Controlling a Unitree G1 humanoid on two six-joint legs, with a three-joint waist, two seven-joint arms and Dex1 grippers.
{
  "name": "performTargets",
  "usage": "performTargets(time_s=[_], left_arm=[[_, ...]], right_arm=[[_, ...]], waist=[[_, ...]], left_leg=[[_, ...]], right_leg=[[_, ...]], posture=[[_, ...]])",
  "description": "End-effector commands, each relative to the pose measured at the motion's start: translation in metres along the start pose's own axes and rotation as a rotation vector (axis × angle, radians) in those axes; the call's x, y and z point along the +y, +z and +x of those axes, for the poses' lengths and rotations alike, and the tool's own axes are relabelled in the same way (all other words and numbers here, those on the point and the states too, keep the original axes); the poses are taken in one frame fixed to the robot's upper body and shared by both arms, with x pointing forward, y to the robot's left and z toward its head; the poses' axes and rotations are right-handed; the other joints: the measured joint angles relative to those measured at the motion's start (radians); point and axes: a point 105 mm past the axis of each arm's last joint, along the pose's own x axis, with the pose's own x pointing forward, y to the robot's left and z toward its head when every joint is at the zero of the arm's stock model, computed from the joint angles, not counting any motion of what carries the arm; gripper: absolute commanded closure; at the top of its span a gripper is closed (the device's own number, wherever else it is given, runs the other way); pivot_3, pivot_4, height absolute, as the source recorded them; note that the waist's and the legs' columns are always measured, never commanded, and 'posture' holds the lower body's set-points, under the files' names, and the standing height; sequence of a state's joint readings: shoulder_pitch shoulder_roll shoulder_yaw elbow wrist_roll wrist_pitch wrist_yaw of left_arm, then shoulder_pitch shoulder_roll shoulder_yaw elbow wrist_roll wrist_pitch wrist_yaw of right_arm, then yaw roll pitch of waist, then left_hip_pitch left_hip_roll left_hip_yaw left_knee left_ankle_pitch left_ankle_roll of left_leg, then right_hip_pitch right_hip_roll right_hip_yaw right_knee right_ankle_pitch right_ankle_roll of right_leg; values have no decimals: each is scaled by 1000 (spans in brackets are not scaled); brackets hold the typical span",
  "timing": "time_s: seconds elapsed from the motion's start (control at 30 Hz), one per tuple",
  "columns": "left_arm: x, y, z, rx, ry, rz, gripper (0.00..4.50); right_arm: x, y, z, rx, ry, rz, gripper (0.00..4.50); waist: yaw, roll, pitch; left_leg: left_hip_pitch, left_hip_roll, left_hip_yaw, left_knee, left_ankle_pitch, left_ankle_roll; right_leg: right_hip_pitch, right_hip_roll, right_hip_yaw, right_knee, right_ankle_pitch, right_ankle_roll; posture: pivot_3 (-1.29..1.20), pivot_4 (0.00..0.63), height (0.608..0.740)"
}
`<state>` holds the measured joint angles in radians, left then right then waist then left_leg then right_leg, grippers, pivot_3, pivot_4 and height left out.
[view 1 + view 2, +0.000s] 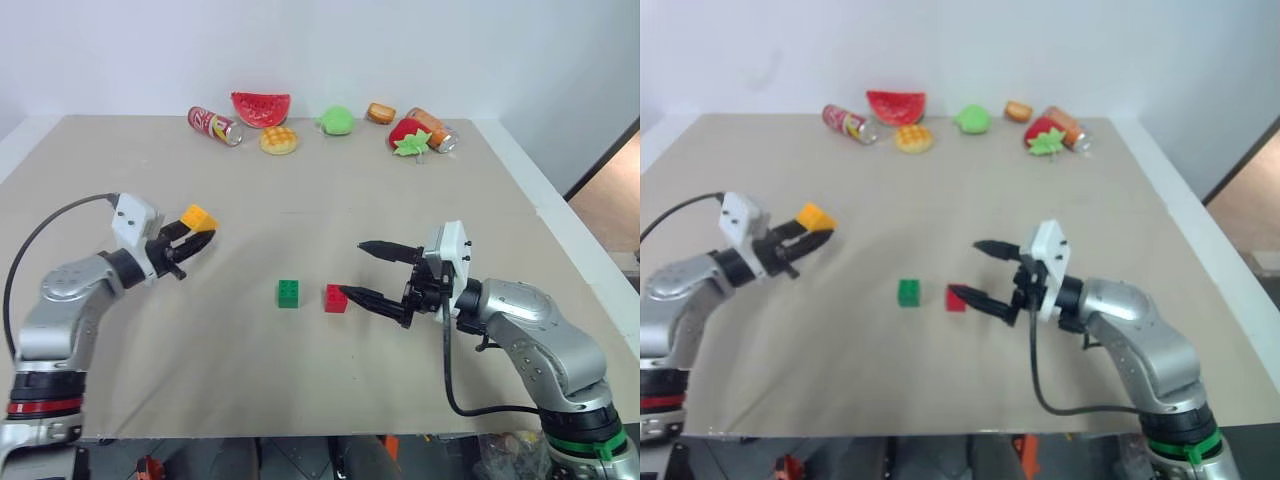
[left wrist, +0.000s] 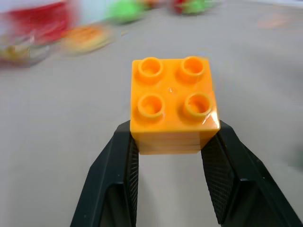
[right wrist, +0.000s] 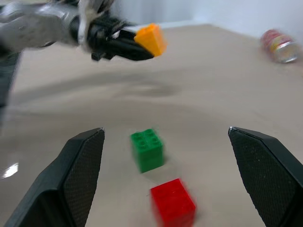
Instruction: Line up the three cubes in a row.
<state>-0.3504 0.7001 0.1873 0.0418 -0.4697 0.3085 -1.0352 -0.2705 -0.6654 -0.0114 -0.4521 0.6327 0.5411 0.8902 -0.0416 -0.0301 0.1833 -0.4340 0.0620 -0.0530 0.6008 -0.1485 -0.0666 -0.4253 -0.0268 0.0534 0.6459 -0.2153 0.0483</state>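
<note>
My left gripper (image 1: 196,233) is shut on the yellow-orange cube (image 1: 198,217), holding it above the table at the left; the cube's studs (image 2: 173,87) show between the black fingers (image 2: 118,170). The green cube (image 1: 288,293) and the red cube (image 1: 336,298) sit side by side on the table (image 1: 300,200) near the middle, a small gap between them. My right gripper (image 1: 352,270) hovers open just right of the red cube, pointing left, its near finger close to the cube. In the right wrist view the green cube (image 3: 147,150) and the red cube (image 3: 173,202) lie between the wide-apart fingers.
Along the table's far edge lie a red can (image 1: 214,125), a watermelon slice (image 1: 261,107), a waffle-like bun (image 1: 279,140), a green toy (image 1: 337,121), a small bread toy (image 1: 380,112), a strawberry (image 1: 407,135) and another can (image 1: 434,127). The table's right edge (image 1: 560,240) runs close to my right arm.
</note>
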Motion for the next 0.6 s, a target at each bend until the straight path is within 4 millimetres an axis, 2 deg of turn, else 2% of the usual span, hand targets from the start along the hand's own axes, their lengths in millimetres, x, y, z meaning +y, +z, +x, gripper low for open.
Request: performTargets(time_s=[0.03, 0.13, 0.27, 0.37, 0.47, 0.6], left_arm=[[-9, -2, -8, 24, -171, 55, 3202], [-11, -13, -9, 65, -256, 100, 3202], [-13, -27, 0, 84, -329, 108, 3202], [-21, -36, 8, 92, -404, 120, 3202], [-29, -52, 7, 140, -490, 146, 3202], [-17, -63, 4, 195, -493, 134, 3202]], right_arm=[[8, 6, -10, 8, 61, -17, 140], [8, 4, -14, 30, 70, -23, 140], [4, 7, -14, 32, 67, -30, 140], [4, 8, -13, 33, 63, -33, 140], [5, 8, -12, 40, 57, -36, 140], [7, 6, -15, 50, 40, -34, 140]], waist=[[0, 0, 0], [0, 0, 0], [0, 0, 0], [0, 0, 0], [0, 0, 0], [-1, 0, 0]], left_leg=[[0, 0, 0, 0, 0, 0], [-1, 0, 0, 0, 0, 1], [0, 0, 0, 0, 0, 1], [-1, 0, 0, 1, 0, 1], [-1, 0, 0, 1, 0, 1], [-2, 1, -1, 0, 0, 1]], right_leg=[[0, 0, 0, 0, 0, 0], [-1, 1, 0, 0, 0, 0], [-1, 1, 0, 0, 0, -1], [-1, 1, 0, 0, 0, 0], [-1, 1, 0, 0, 0, 0], [-2, 2, 0, 1, 0, 0]], posture=[[0, 150, 740], [0, 150, 740], [0, 150, 740], [0, 150, 740], [0, 150, 740], [0, 150, 740]])
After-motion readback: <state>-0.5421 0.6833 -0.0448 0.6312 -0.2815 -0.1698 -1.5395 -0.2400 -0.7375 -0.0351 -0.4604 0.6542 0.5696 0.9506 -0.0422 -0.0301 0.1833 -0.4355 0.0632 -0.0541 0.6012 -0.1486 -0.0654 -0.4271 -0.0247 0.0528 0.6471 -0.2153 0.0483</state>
